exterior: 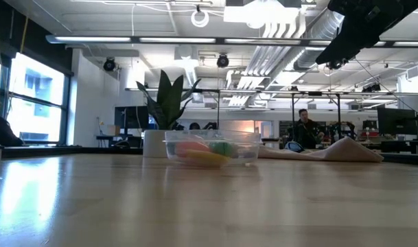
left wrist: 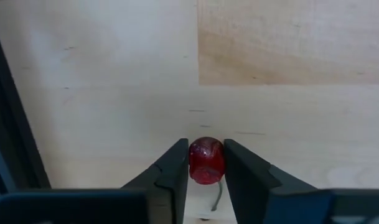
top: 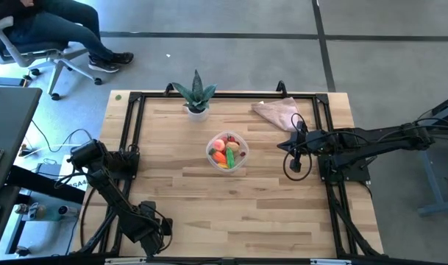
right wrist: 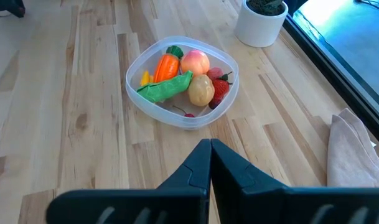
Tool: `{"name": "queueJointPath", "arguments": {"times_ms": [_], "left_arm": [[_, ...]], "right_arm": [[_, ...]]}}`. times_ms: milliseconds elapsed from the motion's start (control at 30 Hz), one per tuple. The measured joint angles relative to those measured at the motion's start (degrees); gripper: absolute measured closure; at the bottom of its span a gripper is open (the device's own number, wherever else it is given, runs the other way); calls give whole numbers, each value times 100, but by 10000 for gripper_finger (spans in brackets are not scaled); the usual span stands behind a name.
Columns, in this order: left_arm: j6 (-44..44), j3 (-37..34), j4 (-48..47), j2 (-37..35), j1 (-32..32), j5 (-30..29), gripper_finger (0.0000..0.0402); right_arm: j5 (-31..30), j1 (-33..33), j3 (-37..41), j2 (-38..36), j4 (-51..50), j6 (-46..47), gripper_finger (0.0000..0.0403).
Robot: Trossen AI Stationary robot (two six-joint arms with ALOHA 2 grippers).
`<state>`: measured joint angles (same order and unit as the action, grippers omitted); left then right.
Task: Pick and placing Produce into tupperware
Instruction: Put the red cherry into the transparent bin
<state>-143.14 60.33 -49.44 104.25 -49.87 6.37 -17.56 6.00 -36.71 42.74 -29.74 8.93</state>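
The tupperware (top: 227, 152), a square clear container with rounded corners, stands at mid table. It holds produce: an orange carrot (right wrist: 166, 65), a green cucumber (right wrist: 166, 87), a peach (right wrist: 196, 62), a beige potato (right wrist: 201, 90) and a red strawberry (right wrist: 220, 87). Near the table's front left corner my left gripper (top: 154, 231) points down, shut on a small red berry (left wrist: 206, 160). My right gripper (right wrist: 210, 148) hovers shut and holding nothing, to the right of the container and above the table. My left gripper pinches the red berry by its two opposite sides (left wrist: 193, 163) between its two fingers (left wrist: 173, 174), coming from above and pointing down. The berry's thin stem (left wrist: 218, 198) trails back between the fingers. Whether the berry is clear of the wood, I cannot tell.
A spiky green plant in a white pot (top: 197, 96) stands at the far edge behind the container. A pinkish-beige cloth (top: 279, 112) lies at the far right. A black frame (top: 132, 132) borders the table. A seated person (top: 54, 29) is beyond the far left corner.
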Motion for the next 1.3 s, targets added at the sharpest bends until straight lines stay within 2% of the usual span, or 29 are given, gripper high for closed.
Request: {"name": "queueJointPath", "arguments": {"times_ms": [467,633,867,1067,1200,1300], "left_arm": [[16,-1,-3,4,-2,-13,323],[57,86,-87,26,-10,-253,323],[101,563,-750,31,-2,-904,323],[405,1322,-1600,28,146,-1943,323],[1161,1951,-2219,22,561,-2688,323],[2062,2440,-2556,22,1057,-3134,323]], "right_arm": [[0,-1,0,0,0,0,402],[0,0,0,0,0,0,402],[1,-1,0,0,0,0,402],[0,0,0,0,0,0,402],[0,-1,0,-2,0,0,402],[0,-1,-1,-2,0,0,402]]}}
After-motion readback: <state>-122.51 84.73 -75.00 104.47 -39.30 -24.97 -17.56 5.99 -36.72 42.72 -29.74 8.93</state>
